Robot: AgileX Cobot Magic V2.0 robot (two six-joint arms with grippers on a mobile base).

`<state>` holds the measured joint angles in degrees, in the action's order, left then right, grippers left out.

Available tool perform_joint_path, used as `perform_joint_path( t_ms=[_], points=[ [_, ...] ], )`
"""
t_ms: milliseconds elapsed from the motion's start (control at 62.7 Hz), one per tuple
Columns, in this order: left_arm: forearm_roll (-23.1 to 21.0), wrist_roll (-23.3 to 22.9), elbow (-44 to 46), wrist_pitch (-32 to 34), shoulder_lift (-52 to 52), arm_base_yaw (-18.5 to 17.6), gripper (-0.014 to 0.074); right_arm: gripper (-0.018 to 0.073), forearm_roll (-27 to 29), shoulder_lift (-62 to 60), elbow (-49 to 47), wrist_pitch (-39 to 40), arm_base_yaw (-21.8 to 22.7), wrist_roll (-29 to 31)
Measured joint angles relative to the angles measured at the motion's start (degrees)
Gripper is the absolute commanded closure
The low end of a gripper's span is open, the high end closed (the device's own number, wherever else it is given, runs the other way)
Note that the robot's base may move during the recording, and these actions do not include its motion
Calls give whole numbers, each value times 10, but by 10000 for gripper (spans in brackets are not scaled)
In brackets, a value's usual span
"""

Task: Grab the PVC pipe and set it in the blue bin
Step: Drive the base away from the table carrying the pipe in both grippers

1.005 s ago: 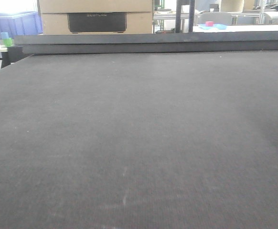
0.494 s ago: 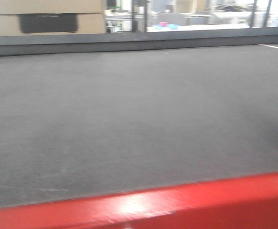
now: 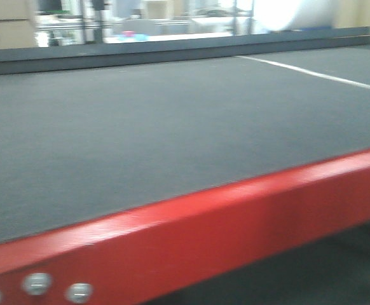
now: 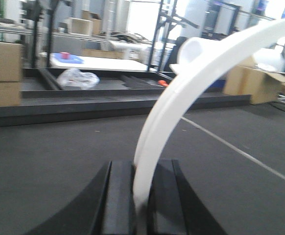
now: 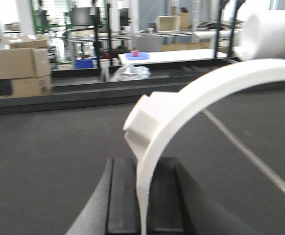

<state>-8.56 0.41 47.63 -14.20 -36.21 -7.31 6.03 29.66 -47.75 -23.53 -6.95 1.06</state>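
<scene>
Left gripper stays closed, with nothing to be seen in its jaws. Right gripper is closed on a short white piece, though whether it's the PVC pipe can't be told. Out front the view has swung: a red rail has slid in, no blue bin showing, so it's likely mid-carry.
</scene>
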Motion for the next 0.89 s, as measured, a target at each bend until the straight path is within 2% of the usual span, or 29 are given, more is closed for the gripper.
perform_joint_path(
  t_ms=[893],
  points=[
    [0,0,0,0,0,0,707,727,0,0,0,0,0,0]
  ],
)
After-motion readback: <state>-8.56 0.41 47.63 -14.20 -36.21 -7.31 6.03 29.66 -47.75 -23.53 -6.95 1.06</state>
